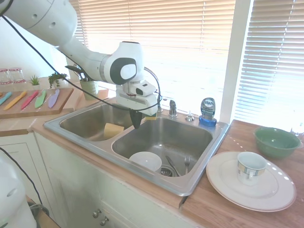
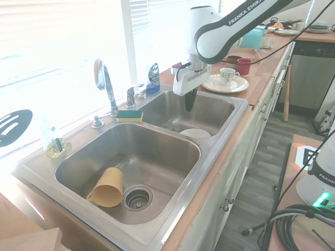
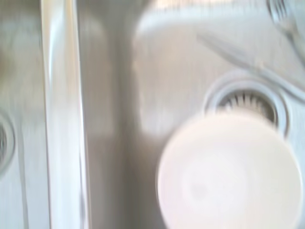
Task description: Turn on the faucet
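Sink (image 1: 199, 183): set into the tabletop (image 1: 237, 209), two basins side by side.
Faucet (image 2: 106, 83): on the back rim, behind the divider between the basins.
Sponge (image 2: 129, 115): on the rim just beside the faucet base.
Soap bottle (image 1: 207, 111): on the back rim, farther along from the faucet.
Bowl (image 1: 146, 160): in one basin, beside its drain (image 3: 245, 102).
Cup (image 2: 106, 186): on its side in the other basin.
Pincer (image 2: 189, 102): hanging above the basin with the bowl, apart from the faucet.
Plate (image 1: 278, 192): on the tabletop beside the sink, a mug (image 1: 250, 166) on it.
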Controlling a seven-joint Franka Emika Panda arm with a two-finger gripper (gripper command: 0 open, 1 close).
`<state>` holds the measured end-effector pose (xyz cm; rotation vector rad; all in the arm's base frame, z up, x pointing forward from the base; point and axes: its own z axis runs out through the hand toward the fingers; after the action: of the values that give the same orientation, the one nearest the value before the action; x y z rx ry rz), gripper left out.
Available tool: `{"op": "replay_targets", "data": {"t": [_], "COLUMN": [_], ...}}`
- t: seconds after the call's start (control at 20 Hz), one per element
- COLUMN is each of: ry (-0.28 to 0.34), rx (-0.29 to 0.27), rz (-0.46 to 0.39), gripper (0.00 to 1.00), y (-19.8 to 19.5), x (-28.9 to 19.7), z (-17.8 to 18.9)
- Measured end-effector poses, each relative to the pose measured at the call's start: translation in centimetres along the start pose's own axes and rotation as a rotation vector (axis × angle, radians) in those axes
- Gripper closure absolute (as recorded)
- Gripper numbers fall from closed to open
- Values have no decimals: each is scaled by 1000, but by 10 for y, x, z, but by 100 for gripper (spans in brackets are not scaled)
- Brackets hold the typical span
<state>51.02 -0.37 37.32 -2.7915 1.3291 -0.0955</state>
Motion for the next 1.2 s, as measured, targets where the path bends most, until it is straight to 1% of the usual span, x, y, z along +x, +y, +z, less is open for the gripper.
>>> {"op": "replay_targets", "data": {"t": [0.15,0.3,0.5,0.65,0.9,1.05,1.2], "ry": [4,4,9,27,43,68,99], "rx": [14,17,13,19,32,65,116], "rz": [6,20,30,34,41,43,48], "gripper": [100,100,100,100,100,100,100], "y": [-33,-63,-91,-103,-109,-114,-119], "x": [25,49,74,87,98,103,106], "z": [0,4,11,11,8,0,-5]}}
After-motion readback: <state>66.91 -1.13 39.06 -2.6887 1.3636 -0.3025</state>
